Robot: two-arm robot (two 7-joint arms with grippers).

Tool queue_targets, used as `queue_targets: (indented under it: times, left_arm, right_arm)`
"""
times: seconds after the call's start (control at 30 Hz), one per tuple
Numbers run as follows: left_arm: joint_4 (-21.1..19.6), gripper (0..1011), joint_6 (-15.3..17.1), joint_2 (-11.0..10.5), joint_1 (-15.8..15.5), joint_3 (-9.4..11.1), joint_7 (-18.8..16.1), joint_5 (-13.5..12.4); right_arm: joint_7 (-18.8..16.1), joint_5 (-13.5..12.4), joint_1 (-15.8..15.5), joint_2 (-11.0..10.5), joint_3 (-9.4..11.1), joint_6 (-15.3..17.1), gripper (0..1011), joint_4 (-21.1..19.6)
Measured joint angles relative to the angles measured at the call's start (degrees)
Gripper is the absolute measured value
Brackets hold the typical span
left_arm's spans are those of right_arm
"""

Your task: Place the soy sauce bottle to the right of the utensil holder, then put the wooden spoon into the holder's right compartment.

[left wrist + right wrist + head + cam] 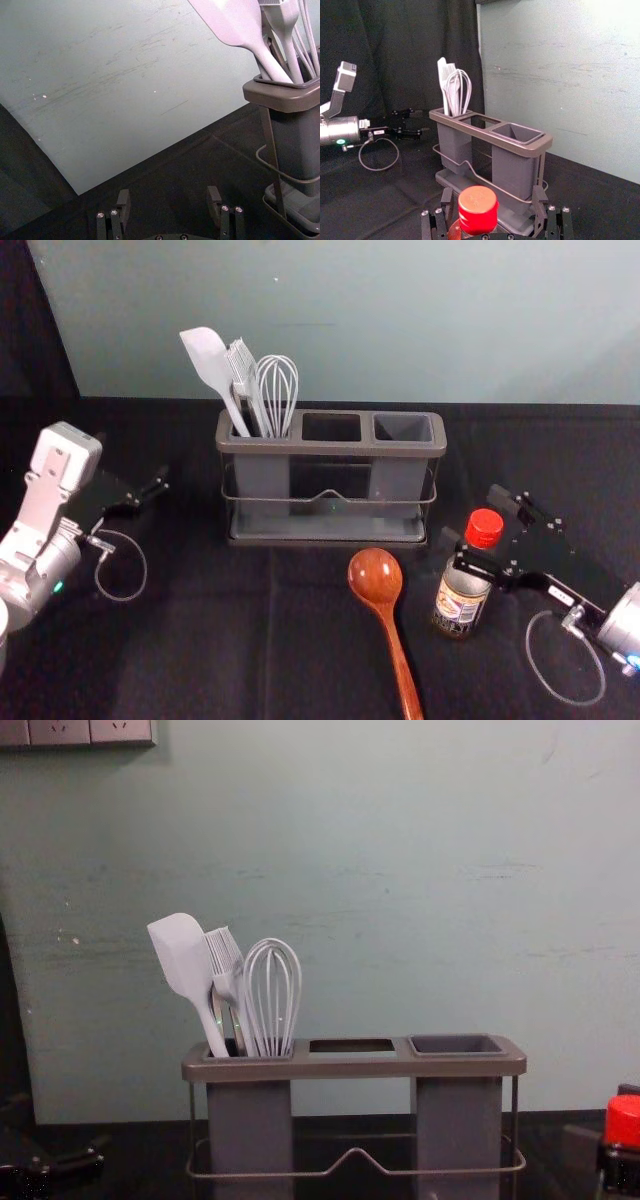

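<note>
Nearest, a wooden spoon [376, 578] lies at 5 o'clock, its handle reaching the near edge. At 4 o'clock, the soy sauce bottle [462, 598] is between the right gripper's [455, 548] parted jaws. The utensil holder [330, 449] stands beyond, at 12, bearing spatula [207, 358], brush [243, 370] and whisk [278, 385]. The chest view adds a socket panel [75, 732] at 11. Dark cloth [200, 590] separates the holder from the left gripper [158, 486], jaws apart, at 9.
</note>
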State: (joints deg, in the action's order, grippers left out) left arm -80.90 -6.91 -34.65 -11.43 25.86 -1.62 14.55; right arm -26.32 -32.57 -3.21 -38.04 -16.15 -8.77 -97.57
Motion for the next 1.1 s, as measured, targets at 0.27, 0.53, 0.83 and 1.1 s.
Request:
queue_targets:
  times: [0.27, 0.53, 0.83, 1.1]
  left_arm:
    - [0.0, 1005, 0.0, 0.0, 0.0, 0.0, 0.0, 0.0]
    - [0.0, 1005, 0.0, 0.0, 0.0, 0.0, 0.0, 0.0]
    - [0.0, 1005, 0.0, 0.0, 0.0, 0.0, 0.0, 0.0]
    - [0.0, 1005, 0.0, 0.0, 0.0, 0.0, 0.0, 0.0]
  right_arm:
    - [-0.3, 1.5, -0.5, 0.5, 0.8, 0.7, 1003, -1.1]
    - [-0.8, 2.8, -1.3, 1.3, 1.5, 0.8, 906, -1.7]
    - [-1.4, 3.3, -2.1, 2.4, 2.6, 1.4, 651, -1.9]
    - [-1.3, 3.8, -3.2, 2.9, 4.1, 1.7, 399, -2.7]
